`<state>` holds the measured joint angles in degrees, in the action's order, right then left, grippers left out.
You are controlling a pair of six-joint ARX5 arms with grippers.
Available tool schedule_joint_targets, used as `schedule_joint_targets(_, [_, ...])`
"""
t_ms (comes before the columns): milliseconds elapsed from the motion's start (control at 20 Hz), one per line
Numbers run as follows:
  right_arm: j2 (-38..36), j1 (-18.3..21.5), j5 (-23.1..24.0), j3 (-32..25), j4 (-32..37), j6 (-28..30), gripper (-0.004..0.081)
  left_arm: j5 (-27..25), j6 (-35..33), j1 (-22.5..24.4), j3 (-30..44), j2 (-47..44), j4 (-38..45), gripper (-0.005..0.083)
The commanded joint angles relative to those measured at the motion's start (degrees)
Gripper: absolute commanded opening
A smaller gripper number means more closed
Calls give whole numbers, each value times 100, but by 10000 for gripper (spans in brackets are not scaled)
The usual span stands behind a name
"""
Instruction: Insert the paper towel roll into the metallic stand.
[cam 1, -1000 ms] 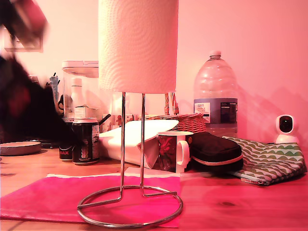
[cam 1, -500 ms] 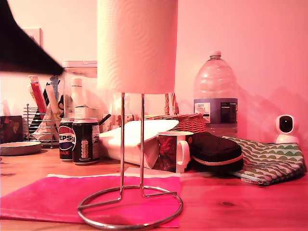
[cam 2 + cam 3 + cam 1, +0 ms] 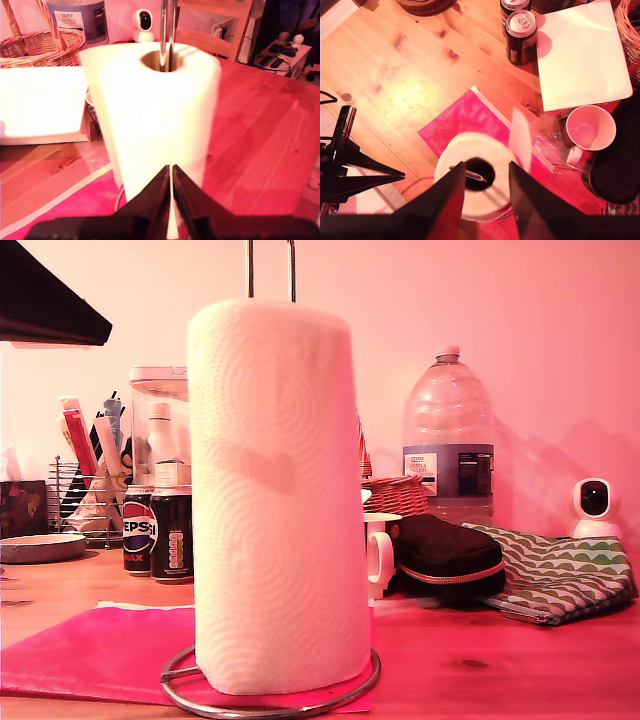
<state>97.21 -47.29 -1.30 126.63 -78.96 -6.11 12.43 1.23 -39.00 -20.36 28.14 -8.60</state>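
Roll [image 3: 278, 500] seated on stand [image 3: 270, 265], loop poking out its top.
My first hand [image 3: 171, 187] together, my second hand [image 3: 486, 200] apart above the roll; lift clear straight up.

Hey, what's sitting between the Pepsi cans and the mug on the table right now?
In the exterior view, the paper towel roll on the metallic stand stands between the cans and the mug, nearer the camera and hiding most of the mug.

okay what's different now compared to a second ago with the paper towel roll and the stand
The paper towel roll dropped down the metallic stand to its ring base; the loop's top now pokes out above it. Neither pincer holds it. The cans, bottle and pink mat stayed put.
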Motion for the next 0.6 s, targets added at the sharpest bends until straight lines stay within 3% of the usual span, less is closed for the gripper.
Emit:
schedule_joint_targets(0, [-52, -9, 44, -20, 37, 85, 29, -9, 31, -11, 20, -90, 107, -19])
schedule_joint_targets(200, [-76, 11, 426, -17, 273, 308, -8, 17, 48, -11, 20, -245, 393, -19])
schedule_joint_targets(400, [-81, 44, 570, -17, 872, 26, -8, 96, 31, -11, 9, -236, 385, -19])
schedule_joint_targets(550, [-195, 44, 1585, -17, 1034, 402, -8, -168, -59, -9, 9, -232, 219, -19])
